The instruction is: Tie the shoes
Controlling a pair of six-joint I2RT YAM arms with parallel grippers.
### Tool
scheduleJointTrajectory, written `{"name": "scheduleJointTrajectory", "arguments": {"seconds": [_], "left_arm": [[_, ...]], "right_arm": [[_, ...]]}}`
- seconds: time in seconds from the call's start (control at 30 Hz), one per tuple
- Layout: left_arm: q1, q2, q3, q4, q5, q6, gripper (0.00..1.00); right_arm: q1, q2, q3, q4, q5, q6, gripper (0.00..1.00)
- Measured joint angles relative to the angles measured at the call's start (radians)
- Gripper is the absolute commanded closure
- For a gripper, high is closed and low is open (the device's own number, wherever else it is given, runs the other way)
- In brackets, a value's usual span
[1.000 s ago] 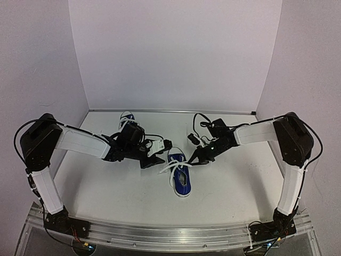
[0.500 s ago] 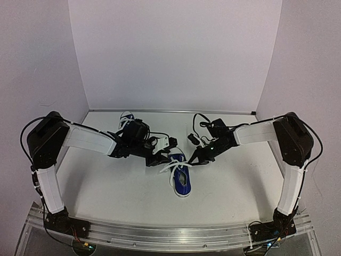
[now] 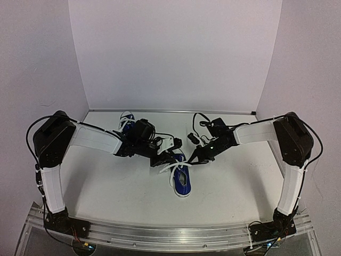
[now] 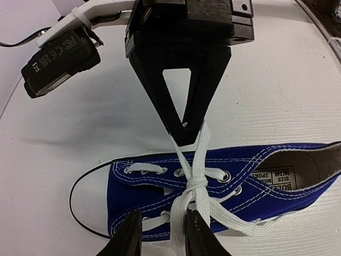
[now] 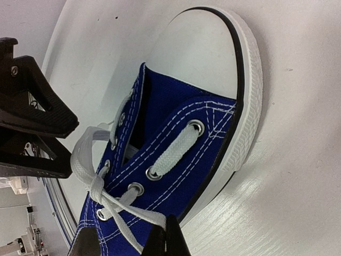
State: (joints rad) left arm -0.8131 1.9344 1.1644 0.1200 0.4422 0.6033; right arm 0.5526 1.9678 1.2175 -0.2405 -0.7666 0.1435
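Note:
One of the shoes (image 3: 182, 181), blue canvas with a white toe cap, lies mid-table with its toe toward the back. The other shoe (image 3: 127, 118) peeks out behind my left arm. In the left wrist view the shoe (image 4: 133, 192) lies sideways, its white laces crossed in a knot (image 4: 197, 182). My left gripper (image 4: 164, 229) (image 3: 168, 159) hovers over it, jaws apart, with one lace strand (image 4: 178, 224) running between them against the right finger. My right gripper (image 5: 168, 232) (image 3: 193, 160) is shut on another white lace strand (image 5: 144, 216), pulled taut from the knot.
White walls enclose the table at the back and both sides. An aluminium rail (image 3: 170, 234) runs along the near edge by the arm bases. Black cables (image 3: 200, 120) loop behind the right wrist. The right wrist's camera block (image 4: 58, 58) hangs close above the shoe.
My left arm has reached rightward onto the centre shoe, and its jaws have narrowed around a lace strand. The right arm and the shoes have not moved.

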Motion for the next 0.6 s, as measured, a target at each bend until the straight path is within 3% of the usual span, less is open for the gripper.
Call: {"name": "scheduleJointTrajectory", "arguments": {"seconds": [0.2,0.4,0.6], "left_arm": [[0.0,0.025,0.025,-0.032,0.001,0.003,0.66],[0.0,0.039,0.027,-0.086,0.003,0.01,0.67],[0.0,0.052,0.027,-0.136,-0.001,0.008,0.77]], "right_arm": [[0.0,0.0,0.0,-0.001,0.0,0.0,1.0],[0.0,0.0,0.0,-0.001,0.001,0.001,1.0],[0.001,0.0,0.0,-0.016,0.0,-0.001,1.0]]}}
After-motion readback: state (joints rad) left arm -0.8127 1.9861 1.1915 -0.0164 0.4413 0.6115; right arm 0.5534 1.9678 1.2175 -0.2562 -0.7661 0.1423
